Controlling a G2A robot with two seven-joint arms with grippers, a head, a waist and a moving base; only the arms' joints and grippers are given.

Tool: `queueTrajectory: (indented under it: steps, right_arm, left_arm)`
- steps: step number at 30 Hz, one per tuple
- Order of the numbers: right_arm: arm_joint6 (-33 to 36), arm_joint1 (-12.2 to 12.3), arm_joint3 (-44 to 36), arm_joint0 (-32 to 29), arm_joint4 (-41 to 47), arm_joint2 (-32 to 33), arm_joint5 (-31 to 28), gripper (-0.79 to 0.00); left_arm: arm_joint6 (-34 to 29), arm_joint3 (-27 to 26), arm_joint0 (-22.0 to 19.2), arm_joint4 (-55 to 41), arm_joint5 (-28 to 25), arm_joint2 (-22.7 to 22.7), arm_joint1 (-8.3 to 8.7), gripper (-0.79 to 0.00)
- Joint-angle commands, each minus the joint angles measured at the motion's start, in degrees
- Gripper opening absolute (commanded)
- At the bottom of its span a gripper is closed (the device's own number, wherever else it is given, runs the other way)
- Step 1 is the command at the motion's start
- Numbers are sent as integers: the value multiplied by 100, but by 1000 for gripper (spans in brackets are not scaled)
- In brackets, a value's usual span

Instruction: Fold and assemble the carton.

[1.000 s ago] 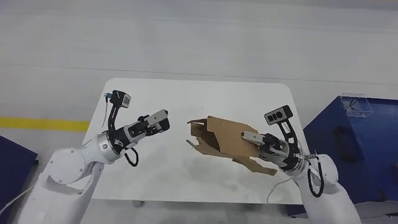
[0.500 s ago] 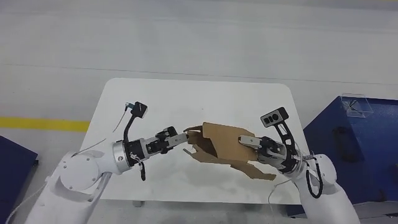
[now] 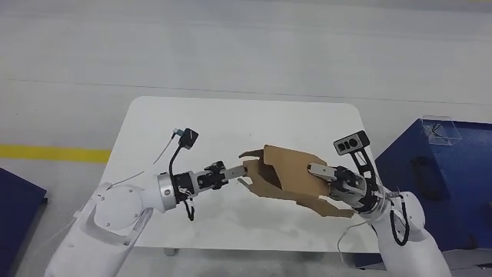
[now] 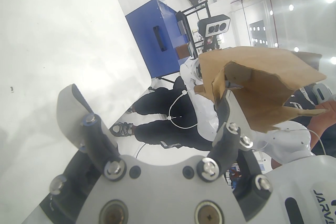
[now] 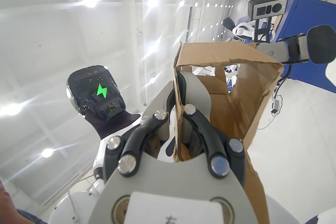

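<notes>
A brown cardboard carton, partly opened into a tube with loose flaps, hangs well above the white table. My right gripper is shut on one wall of the carton at its right end, the wall pinched between the fingers. At the carton's left end my left gripper is open. In the left wrist view one of its fingers rests against a flap of the carton while the other finger stands free over the table.
A blue bin stands just off the table's right edge. Another blue object sits on the floor at the left. Bare tabletop lies left of and behind the carton.
My left arm has swung right from the table's left part to the carton's left end. The carton, held by the right gripper, has shifted slightly right.
</notes>
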Motion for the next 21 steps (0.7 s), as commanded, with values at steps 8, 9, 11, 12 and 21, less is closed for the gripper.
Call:
queueTrajectory:
  steps: [8,9,11,12,21]
  right_arm:
    - [-221,12,-83,-57,-497,186,-446,-785]
    - [-268,12,-90,-52,-582,205,-539,-785]
    - [-374,13,-99,-39,-797,251,-735,-785]
    - [-438,14,-114,-32,-949,276,-863,-785]
    - [-637,1,-386,-145,-1712,64,-1373,-785]
  left_arm:
    - [742,-252,440,-467,-142,-612,26,0]
    - [710,-312,522,-480,-158,-701,41,0]
    - [646,-480,679,-462,-192,-833,66,0]
    - [587,-575,759,-448,-258,-868,76,0]
    - [301,-929,939,142,-330,-622,105,0]
